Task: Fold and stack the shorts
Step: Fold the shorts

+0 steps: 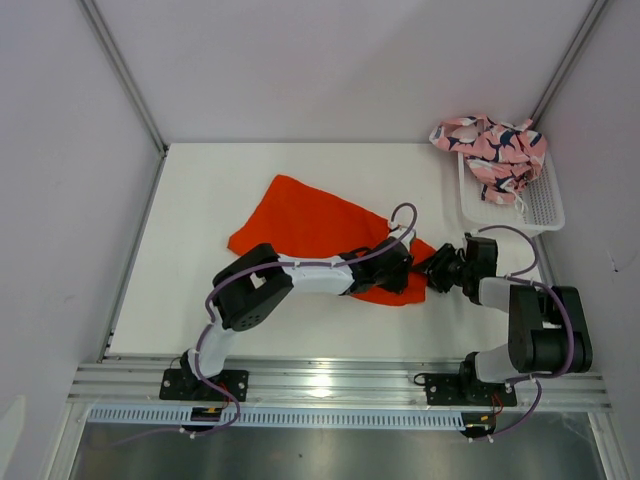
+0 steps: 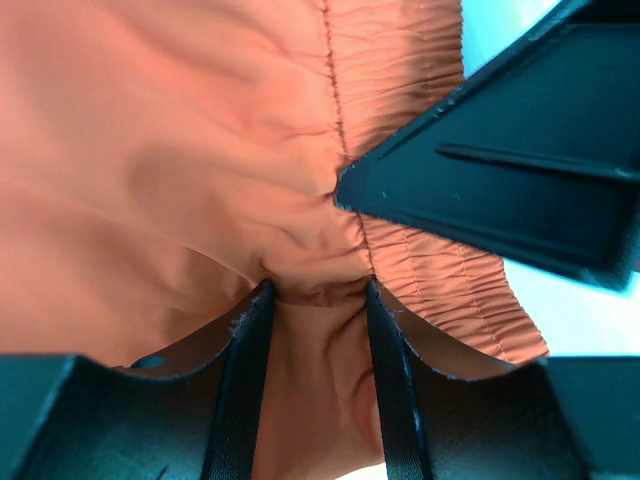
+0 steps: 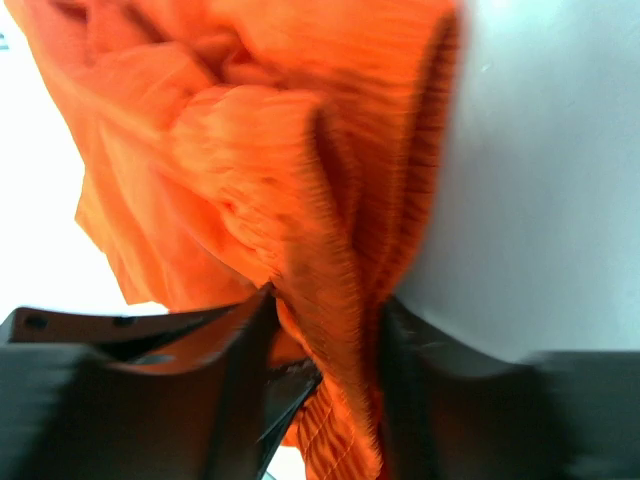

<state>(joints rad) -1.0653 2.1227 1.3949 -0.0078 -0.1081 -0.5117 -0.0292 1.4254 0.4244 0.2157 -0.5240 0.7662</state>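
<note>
White table (image 1: 200, 300) bearing orange shorts (image 1: 320, 225) at centre; left gripper (image 1: 403, 266) straddles their waistband edge, right gripper (image 1: 434, 272) apparently likewise (view blurred). Pink printed shorts (image 1: 490, 150) drape over basket (image 1: 545, 205), far right.

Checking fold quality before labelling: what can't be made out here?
Top view: orange shorts' near corner, hidden under left gripper and right gripper.
Left wrist: the shorts' outline, cut off by frame edges.
Right wrist: waistband detail, blurred.
Top view: pink shorts' shape, bunched over basket.
</note>
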